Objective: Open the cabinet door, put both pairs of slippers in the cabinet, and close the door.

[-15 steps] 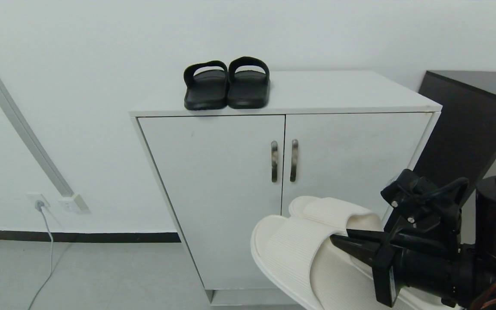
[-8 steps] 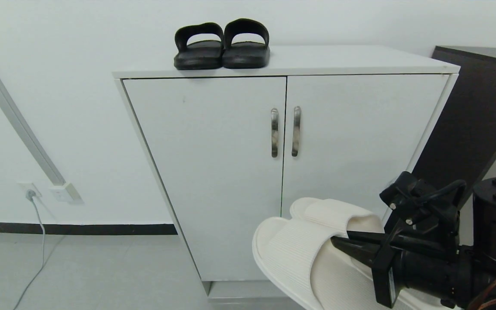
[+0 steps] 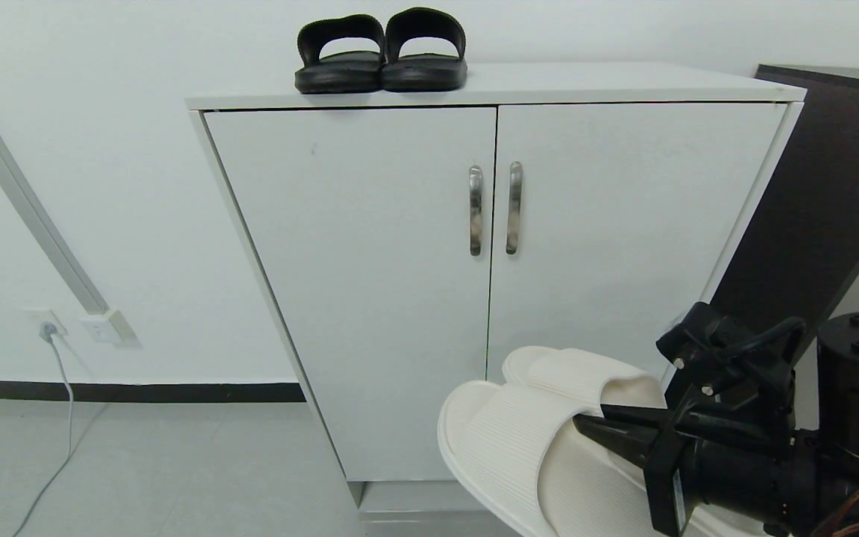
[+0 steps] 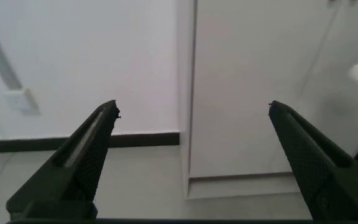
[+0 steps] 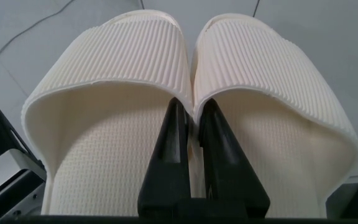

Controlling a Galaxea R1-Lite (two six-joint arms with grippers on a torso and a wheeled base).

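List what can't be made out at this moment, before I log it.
Inside of the cabinet: head view, hidden behind both shut doors.
Heels of the white slippers: head view, covered by the right gripper and cut off by the bottom edge.
Foot of the cabinet: head view, partly behind the slippers.

One slipper pair (image 3: 381, 52) sits atop the cabinet (image 3: 370, 298), second pair (image 3: 519, 440) before it.
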